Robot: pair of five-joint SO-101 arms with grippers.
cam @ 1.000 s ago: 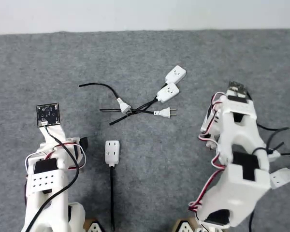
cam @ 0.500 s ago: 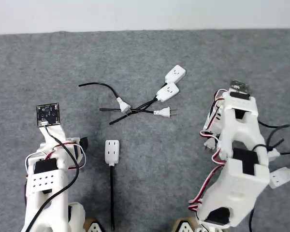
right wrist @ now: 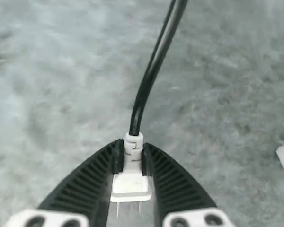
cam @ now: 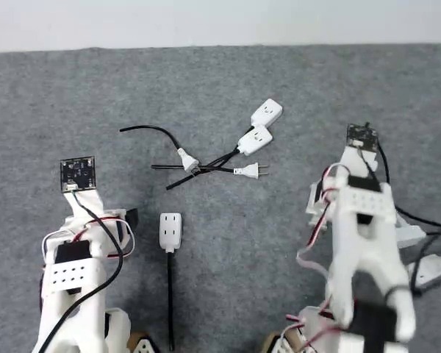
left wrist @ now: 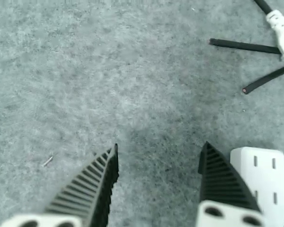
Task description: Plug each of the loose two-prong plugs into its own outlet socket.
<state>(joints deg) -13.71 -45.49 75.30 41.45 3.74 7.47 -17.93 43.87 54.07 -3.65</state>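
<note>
The right arm (cam: 364, 220) has straightened upward; right fingers (right wrist: 92, 182) clamp a white two-prong plug (right wrist: 131, 179) on black cord. Left fingers (left wrist: 92, 189) stand open beside the white outlet socket (left wrist: 259, 182) on grey tabletop (left wrist: 85, 71).

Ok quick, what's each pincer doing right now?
Left pincer: open, holding nothing.
Right pincer: closed on a two-prong plug.

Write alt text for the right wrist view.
The right hand is shut on a white two-prong plug, prongs pointing back toward the camera. Its black cord runs away over the grey carpet.
</note>
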